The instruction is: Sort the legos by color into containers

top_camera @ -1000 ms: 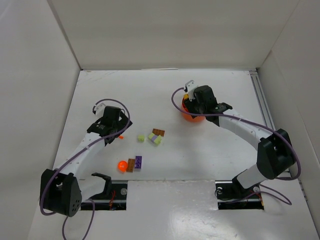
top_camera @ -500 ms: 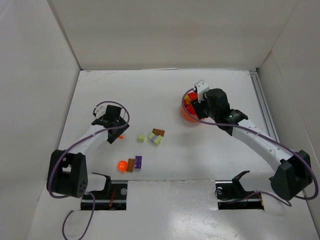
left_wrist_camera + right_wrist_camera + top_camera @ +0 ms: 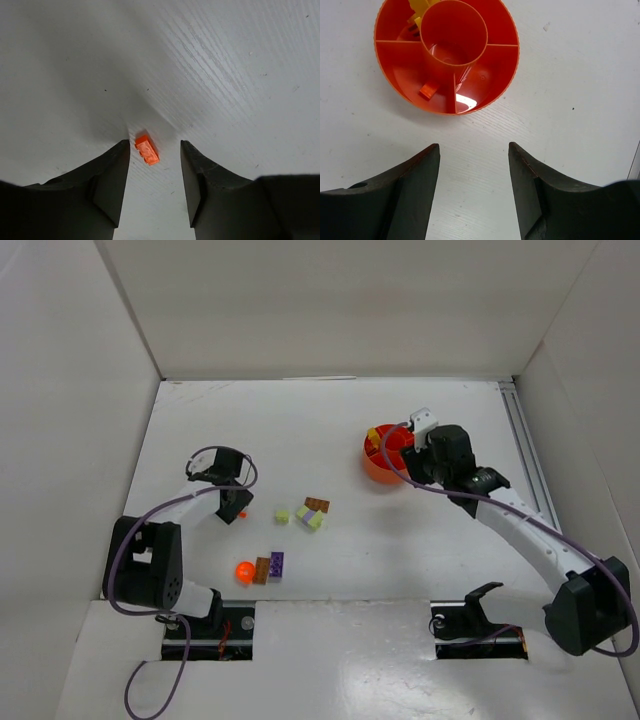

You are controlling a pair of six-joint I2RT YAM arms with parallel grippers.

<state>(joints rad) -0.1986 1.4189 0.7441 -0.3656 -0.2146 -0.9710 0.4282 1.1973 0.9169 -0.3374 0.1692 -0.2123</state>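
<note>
In the left wrist view a small orange lego (image 3: 147,150) lies flat on the table between the tips of my left gripper (image 3: 154,145). It sits close to the left finger and the jaws are partly open, not clamped on it. From above, the left gripper (image 3: 234,508) points down at that brick (image 3: 241,513). My right gripper (image 3: 474,146) is open and empty, just short of the round orange-red container (image 3: 445,55). The container holds a yellow brick (image 3: 417,10) and an orange brick (image 3: 427,91) in separate compartments. The top view shows the right gripper (image 3: 410,452) at the container's (image 3: 383,455) right side.
Loose legos lie mid-table: a pale yellow-green one (image 3: 283,515), a cluster with a brown-orange brick (image 3: 317,505) and a yellow-green one (image 3: 316,523). Nearer the front lie a brown-orange brick (image 3: 262,570), a purple brick (image 3: 277,563) and a small round orange piece (image 3: 243,570). White walls enclose the table.
The left jaws have narrowed around the orange lego. The right gripper has drawn back to the right, off the container, which now shows more fully.
</note>
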